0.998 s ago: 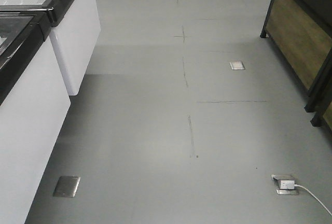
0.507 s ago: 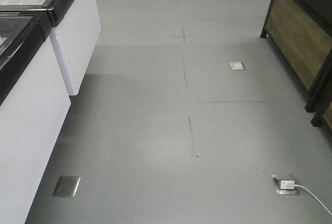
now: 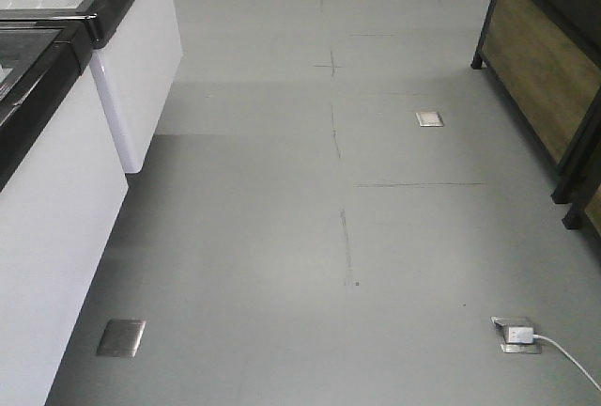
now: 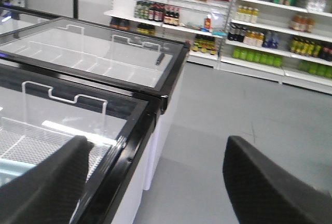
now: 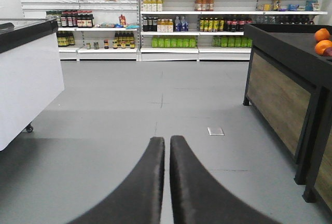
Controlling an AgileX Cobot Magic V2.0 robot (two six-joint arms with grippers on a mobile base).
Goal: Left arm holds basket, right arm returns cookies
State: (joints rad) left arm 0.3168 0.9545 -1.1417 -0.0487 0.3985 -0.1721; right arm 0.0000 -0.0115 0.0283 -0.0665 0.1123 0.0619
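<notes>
The basket and the cookies are out of view in all three views. My left gripper [image 4: 155, 142] is open, its two black fingers [image 4: 259, 177] far apart with nothing between them; it hangs beside the black rim of a glass-topped chest freezer [image 4: 150, 110]. My right gripper [image 5: 167, 141] is shut with nothing in it. Its two black fingers [image 5: 150, 182] lie almost together above the grey floor and point down the aisle. Neither arm shows in the front view.
White chest freezers [image 3: 56, 171] line the left of the aisle. A dark wooden stand [image 5: 280, 89] with oranges [image 5: 322, 40] stands on the right. Shelves of bottles [image 5: 176, 27] close the far end. A floor socket with a white cable [image 3: 518, 334] lies at the near right.
</notes>
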